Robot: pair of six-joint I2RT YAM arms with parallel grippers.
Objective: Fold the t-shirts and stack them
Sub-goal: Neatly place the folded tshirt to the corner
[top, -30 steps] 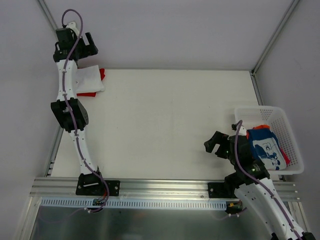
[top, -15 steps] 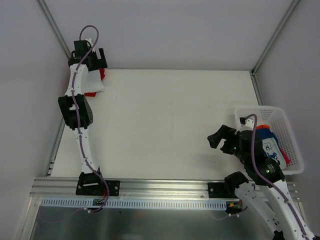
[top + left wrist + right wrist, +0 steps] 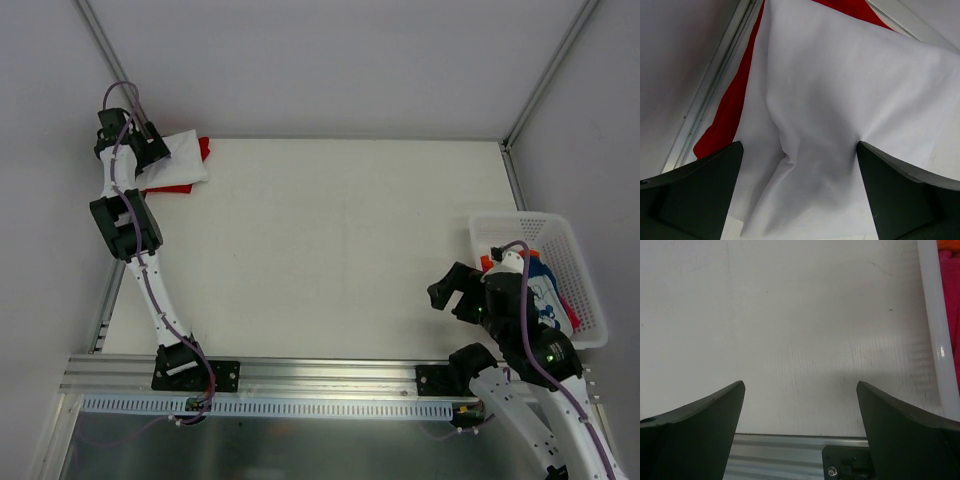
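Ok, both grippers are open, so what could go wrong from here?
1. The open left gripper sits over the folded white cloth t-shirt, which lies on the red cloth t-shirt; closing could pinch both or rumple the fold.
2. That stack lies at the far-left corner of the table; a nudge might push it against the wall.
3. The right gripper is open beside the white plastic mesh basket; a swing could knock it.

A lab test cell: white table [image 3: 330,240], aluminium rails [image 3: 330,375], plain walls [image 3: 330,60].
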